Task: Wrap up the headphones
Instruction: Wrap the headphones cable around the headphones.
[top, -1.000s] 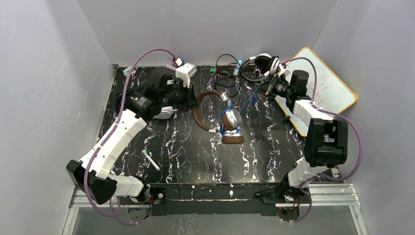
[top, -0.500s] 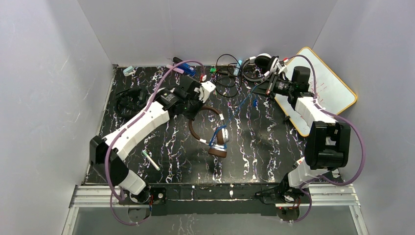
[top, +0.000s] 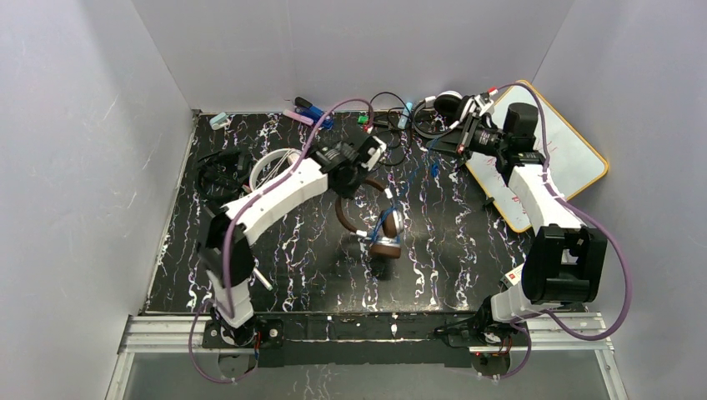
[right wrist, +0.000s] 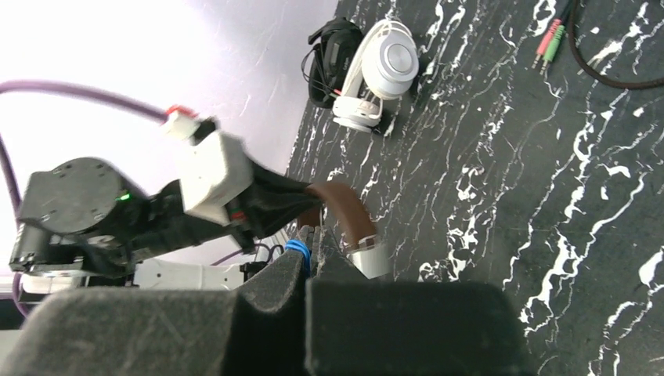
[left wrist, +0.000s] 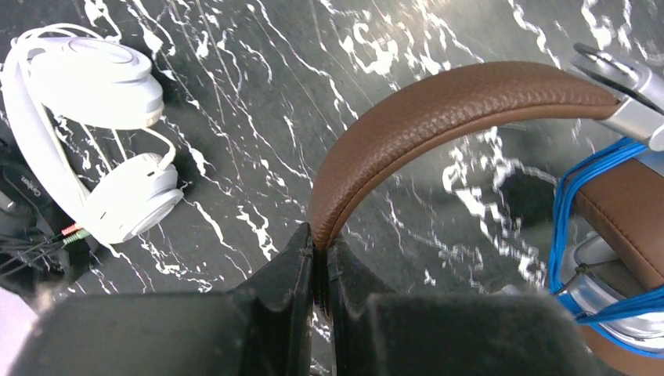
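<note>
The brown headphones point(top: 371, 223) hang above the middle of the table. My left gripper point(top: 357, 179) is shut on their brown leather headband point(left wrist: 438, 110). A blue cord point(left wrist: 575, 184) is wound around the silver and brown ear cups. My right gripper point(right wrist: 307, 244), near the back right point(top: 457, 143), is shut on a bunch of that blue cord point(right wrist: 297, 249). The white headphones point(left wrist: 94, 141) lie at the left behind my left arm point(top: 271, 167). The black headphones point(top: 218, 171) lie beside them at the far left.
A whiteboard point(top: 559, 154) leans at the right edge. A black and white headset point(top: 442, 108) and a loose black cable with green plugs point(top: 383, 125) lie at the back. Pens point(top: 310, 112) lie along the back wall, another pen point(top: 260, 277) at the front left.
My left arm has come down over the table's middle, carrying the brown headphones by the headband. This uncovered the white headphones. The right gripper has drawn back slightly with the blue cord.
</note>
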Available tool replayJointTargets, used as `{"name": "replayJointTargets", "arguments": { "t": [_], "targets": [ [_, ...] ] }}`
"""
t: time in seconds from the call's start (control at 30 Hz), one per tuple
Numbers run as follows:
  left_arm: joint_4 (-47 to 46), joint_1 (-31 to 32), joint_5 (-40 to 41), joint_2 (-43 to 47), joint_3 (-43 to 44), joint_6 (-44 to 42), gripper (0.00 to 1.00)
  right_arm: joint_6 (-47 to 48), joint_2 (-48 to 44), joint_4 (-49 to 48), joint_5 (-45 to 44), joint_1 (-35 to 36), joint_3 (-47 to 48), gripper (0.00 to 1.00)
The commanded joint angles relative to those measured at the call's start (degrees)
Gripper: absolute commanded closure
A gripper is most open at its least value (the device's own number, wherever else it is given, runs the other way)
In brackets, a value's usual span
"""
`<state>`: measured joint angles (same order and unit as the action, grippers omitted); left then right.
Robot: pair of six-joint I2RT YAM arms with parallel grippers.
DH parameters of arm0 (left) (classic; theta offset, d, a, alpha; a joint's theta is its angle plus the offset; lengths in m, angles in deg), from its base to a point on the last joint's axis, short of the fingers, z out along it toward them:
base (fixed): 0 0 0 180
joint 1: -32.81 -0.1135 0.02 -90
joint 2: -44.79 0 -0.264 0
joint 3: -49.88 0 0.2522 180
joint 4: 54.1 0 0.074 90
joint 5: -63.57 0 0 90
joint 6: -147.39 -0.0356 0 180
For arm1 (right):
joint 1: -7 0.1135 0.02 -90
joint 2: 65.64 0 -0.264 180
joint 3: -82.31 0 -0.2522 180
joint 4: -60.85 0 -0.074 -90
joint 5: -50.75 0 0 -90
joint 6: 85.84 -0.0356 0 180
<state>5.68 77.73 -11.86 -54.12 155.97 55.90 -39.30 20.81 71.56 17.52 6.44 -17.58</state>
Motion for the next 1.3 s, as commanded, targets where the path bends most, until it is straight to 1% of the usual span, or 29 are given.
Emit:
{"name": "replayJointTargets", "arguments": {
  "t": [0.0,0.03,0.1,0.23,0.27,0.3,0.37,0.47,0.63,0.7,0.87,1.0,1.13,1.2,1.27],
  "targets": [
    [13.7,0.2,7.7,-9.6,12.7,13.5,1.00,-3.3,-4.2,-1.5,0.8,0.5,4.7,0.99],
    [15.7,0.3,8.3,-13.0,15.9,16.3,1.00,-3.5,-4.4,-0.9,0.9,0.6,5.1,0.99],
    [17.9,0.3,10.6,-16.2,19.9,21.3,1.00,-3.6,-4.7,0.5,1.1,2.3,5.8,0.99],
    [14.8,0.3,18.0,-18.4,20.6,31.2,1.00,-3.4,-5.0,3.7,1.1,4.6,6.7,0.99],
    [14.5,0.2,20.2,-18.7,20.6,36.3,1.00,-3.4,-5.2,5.0,0.9,5.0,6.9,0.99],
    [14.1,0.1,21.6,-19.1,20.7,39.6,1.00,-3.4,-5.8,5.6,0.7,5.6,6.9,0.99],
    [12.8,-0.6,21.7,-19.7,20.6,45.1,1.00,-3.4,-6.8,6.5,-0.1,7.0,6.6,0.99],
    [11.7,-1.5,19.4,-22.1,22.7,50.3,1.00,-3.8,-8.5,7.0,-1.3,9.1,5.3,0.99],
    [16.0,-2.2,18.0,-27.3,30.9,58.2,1.00,-4.2,-10.8,7.8,-3.2,12.9,1.8,0.99],
    [15.6,-3.3,15.8,-27.8,31.5,60.7,1.00,-4.4,-12.2,8.0,-3.7,14.2,-0.3,0.99],
    [10.9,-7.1,11.8,-25.9,28.0,63.7,1.00,-4.4,-16.9,9.6,-5.7,17.1,-7.4,0.99],
    [8.5,-9.2,10.1,-24.6,26.2,64.5,1.00,-4.0,-20.3,11.2,-7.2,18.3,-13.8,0.99],
    [7.1,-9.7,8.7,-23.1,25.1,64.5,1.00,-4.0,-22.0,11.0,-8.5,19.2,-19.3,0.99],
    [6.6,-9.7,8.0,-22.3,24.3,64.5,1.00,-3.3,-22.3,11.1,-9.5,19.2,-21.0,0.92],
    [6.5,-9.7,7.9,-21.5,23.5,64.4,1.00,-2.6,-22.2,11.6,-11.0,19.3,-22.0,0.90]
  ]
}}
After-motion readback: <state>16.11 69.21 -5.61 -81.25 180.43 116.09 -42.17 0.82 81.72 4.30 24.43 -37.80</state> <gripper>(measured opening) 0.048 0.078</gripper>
